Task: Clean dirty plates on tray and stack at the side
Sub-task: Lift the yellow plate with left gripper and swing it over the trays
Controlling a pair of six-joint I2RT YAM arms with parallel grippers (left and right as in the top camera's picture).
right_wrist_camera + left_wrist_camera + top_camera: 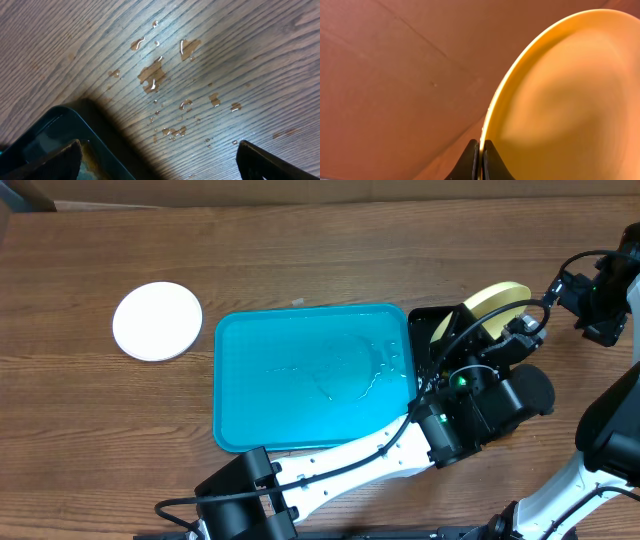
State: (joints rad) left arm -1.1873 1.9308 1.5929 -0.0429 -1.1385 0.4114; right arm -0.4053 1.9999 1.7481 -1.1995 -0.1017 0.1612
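Observation:
My left gripper (481, 152) is shut on the rim of the pale yellow-green plate (560, 100). In the overhead view it (447, 358) holds that plate (492, 302) tilted on edge above the narrow black tray (425, 320). The turquoise tray (300, 430) lies mid-table, bare and wet. A white plate (157, 321) lies flat on the table to its left; I cannot tell if another lies under it. My right gripper (160, 165) is open and empty over wet wood, at the far right edge in the overhead view (597, 308).
Water drops (152, 77) lie on the wooden table under my right gripper. A dark container corner (50, 132) shows at the lower left of the right wrist view. My left arm (350, 460) stretches along the tray's front edge.

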